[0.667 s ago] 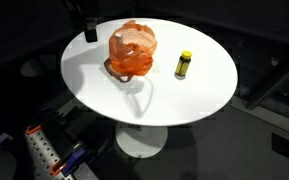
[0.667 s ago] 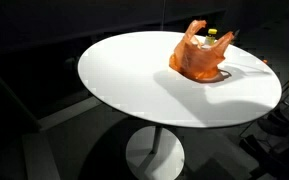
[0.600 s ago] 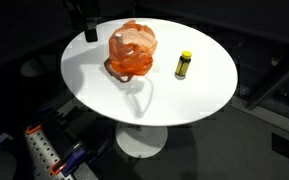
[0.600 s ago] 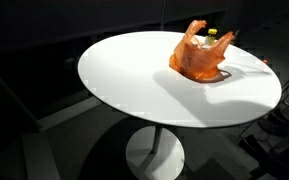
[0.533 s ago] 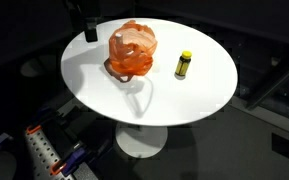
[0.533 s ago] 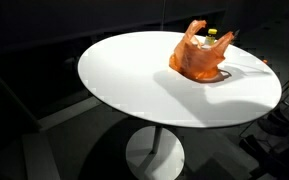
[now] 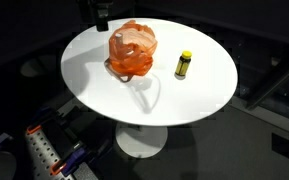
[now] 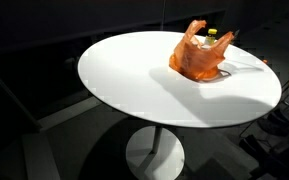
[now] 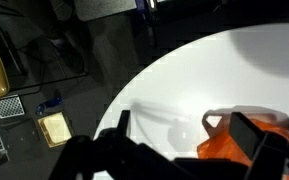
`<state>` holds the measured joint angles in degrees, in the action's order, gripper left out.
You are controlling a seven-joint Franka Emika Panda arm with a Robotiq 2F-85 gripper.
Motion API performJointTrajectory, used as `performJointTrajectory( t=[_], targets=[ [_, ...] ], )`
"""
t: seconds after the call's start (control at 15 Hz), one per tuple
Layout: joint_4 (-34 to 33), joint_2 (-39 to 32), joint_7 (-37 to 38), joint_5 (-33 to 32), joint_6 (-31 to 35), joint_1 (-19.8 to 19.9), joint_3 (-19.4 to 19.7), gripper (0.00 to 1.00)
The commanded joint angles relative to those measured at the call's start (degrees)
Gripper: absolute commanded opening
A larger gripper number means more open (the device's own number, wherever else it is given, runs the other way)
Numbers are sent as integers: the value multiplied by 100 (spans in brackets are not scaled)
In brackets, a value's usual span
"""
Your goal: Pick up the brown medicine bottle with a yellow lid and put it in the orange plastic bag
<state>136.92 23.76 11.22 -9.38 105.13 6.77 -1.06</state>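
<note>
White and round, the tabletop [image 7: 189, 100] stands on a single pedestal [image 7: 140, 140] in a dark room. On it, towards the far side, sits the orange plastic bag [image 7: 132, 52], crumpled and bunched upwards with its handles loose, casting a shadow on the near side. The brown medicine bottle [image 7: 184, 66] stands upright on the bare tabletop just to the right of the bag, apart from it, with its yellow lid [image 7: 186, 56] pointing up. In an exterior view the bag [image 8: 198, 58] hides nearly all of the bottle, and only the lid [image 8: 212, 33] peeks out behind it. The gripper [image 7: 102, 15] hangs above the far rim of the tabletop, to the left of the bag and well apart from the bottle. In the wrist view its two dark fingers [image 9: 256, 138] are spread wide with nothing held between them, so the gripper is released; part of the orange bag [image 9: 234, 152] shows low in that view beside one finger, with white tabletop [image 9: 204, 70] beyond it and some clutter on the floor at the left
</note>
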Motion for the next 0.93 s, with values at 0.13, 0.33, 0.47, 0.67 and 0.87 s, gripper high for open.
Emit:
performJointTrajectory(
  t=[0.13,0.33,0.47,0.67,0.87],
  targets=[
    [-1241,-863,125,-341,-532,32,59,100],
    [-1895,-1358,91,-449,-750,47,180,100],
    [-2274,-1661,75,-447,-605,58,313,100],
    [-2810,-2110,-63,-328,-351,79,535,100],
    [-3214,-2499,-164,-252,-66,92,702,100]
  ],
)
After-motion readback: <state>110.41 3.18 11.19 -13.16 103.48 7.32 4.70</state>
